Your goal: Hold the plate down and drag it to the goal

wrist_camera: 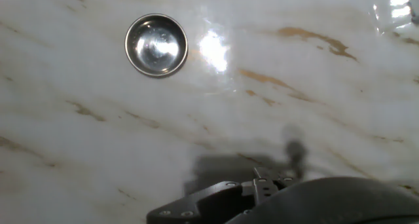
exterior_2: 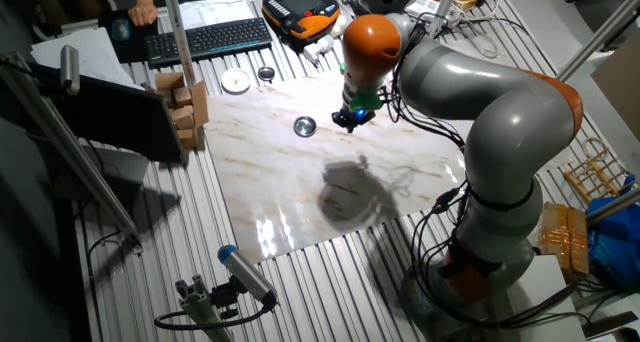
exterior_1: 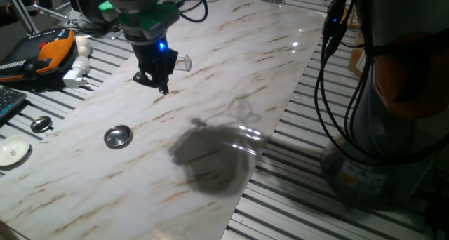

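Hovering above the marble bench, the end effector hangs w/ nothing held; it's fully shut. The plate sits well apart, untouched, so approach likely comes first. The goal waits just beside the arm.

I see dim room light; overhead glare streaks the glossy table; the arm's dark shadow pools mid-table; my hand view is soft, with a hot spot beside the plate.

Plate shiny metal, table glossy marble-look, goal prob. clear plastic.
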Tool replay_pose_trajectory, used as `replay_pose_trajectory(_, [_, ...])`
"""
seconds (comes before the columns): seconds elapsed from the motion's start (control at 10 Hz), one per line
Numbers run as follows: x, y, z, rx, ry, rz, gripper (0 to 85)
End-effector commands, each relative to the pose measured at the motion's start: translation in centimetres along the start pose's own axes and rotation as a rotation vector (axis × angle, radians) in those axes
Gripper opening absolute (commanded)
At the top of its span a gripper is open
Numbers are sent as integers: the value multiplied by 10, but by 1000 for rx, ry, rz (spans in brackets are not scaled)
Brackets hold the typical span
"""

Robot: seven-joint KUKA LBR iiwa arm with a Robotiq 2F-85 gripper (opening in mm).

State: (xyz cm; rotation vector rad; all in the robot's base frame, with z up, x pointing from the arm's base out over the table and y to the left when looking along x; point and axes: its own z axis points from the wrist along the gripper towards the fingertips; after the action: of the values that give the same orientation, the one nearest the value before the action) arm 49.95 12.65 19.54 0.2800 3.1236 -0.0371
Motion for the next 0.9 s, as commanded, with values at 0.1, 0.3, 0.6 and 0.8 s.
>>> replay_pose_trajectory(0.1, [0,1,1,7,-5,5,0])
replay_pose_trajectory(0.3, [6,3,2,-10,-6,6,0])
replay_pose_trajectory(0.6, [9,4,2,-25,0,22,0])
replay_pose_trajectory(0.8, [9,4,2,-37,-18,30,0])
